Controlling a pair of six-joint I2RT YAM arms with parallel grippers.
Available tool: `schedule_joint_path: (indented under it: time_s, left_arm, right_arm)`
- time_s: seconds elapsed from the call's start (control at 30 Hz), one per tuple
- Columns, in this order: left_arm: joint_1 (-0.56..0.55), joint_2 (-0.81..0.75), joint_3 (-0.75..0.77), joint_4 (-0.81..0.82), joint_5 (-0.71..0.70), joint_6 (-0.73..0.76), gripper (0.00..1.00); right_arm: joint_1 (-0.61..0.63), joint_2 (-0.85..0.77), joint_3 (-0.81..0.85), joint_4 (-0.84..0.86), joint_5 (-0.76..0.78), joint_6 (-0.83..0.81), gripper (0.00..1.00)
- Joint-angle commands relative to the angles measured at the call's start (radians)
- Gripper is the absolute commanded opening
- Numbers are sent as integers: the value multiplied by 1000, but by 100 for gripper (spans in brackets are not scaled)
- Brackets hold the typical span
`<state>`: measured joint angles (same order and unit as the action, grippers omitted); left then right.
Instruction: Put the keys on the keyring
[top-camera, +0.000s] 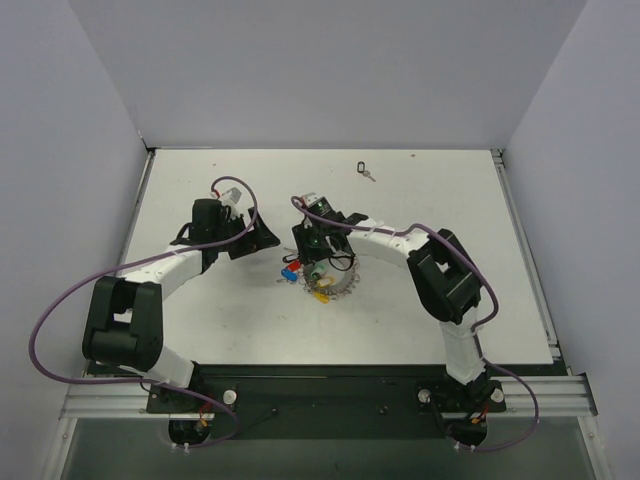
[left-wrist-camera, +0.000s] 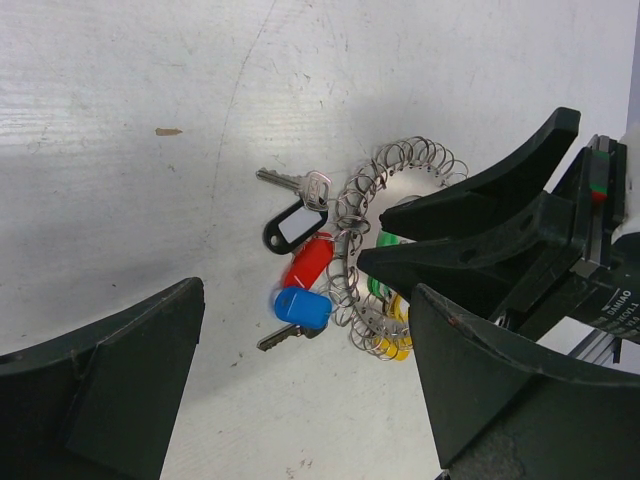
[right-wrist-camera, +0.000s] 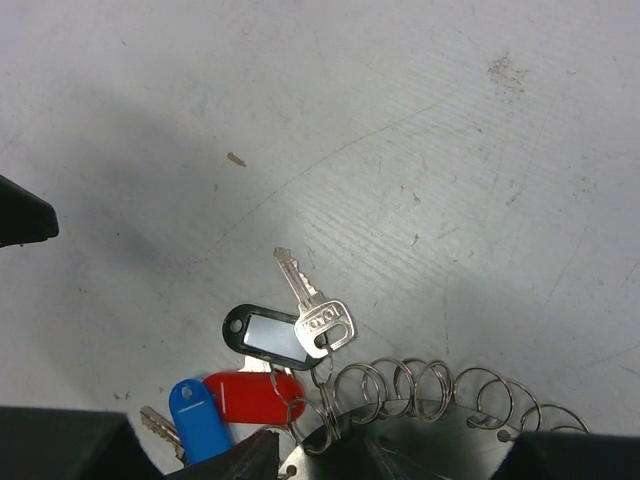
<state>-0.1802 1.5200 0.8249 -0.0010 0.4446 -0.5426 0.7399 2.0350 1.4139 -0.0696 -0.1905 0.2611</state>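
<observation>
Keyring (left-wrist-camera: 410, 155) silvery, coiled — keys (left-wrist-camera: 308, 262) w/ red, blue, blk, yellow, green heads.

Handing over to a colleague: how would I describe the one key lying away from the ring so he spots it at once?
Look along the far edge of the table, just right of its middle: a tiny dark-headed key lies there. It is alone on bare tabletop, while the coloured keys bunch at the keyring by the right gripper.
</observation>
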Motion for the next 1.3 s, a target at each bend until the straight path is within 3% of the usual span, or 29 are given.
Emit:
schedule_joint_path:
  time_s: [0.0, 0.2, 0.47, 0.8, 1.27]
  left_arm:
    - [7, -1, 0, 41, 16, -3, 93]
    - [7, -3, 2, 38, 16, 0, 93]
    - [7, -1, -3, 36, 19, -2, 93]
    - [10, -46, -9, 16, 5, 1, 92]
    - [16, -256, -67, -34, -161, 12, 92]
  right_arm:
    - [-8, 14, 39, 7, 6, 17, 37]
    - [-14, 42, 36, 42, -16, 40, 32]
    - [-19, 25, 11, 93, -49, 52, 1]
    - [-16, -122, -27, 102, -101, 41, 0]
    - [18, -332, -29, 99, -289, 36, 0]
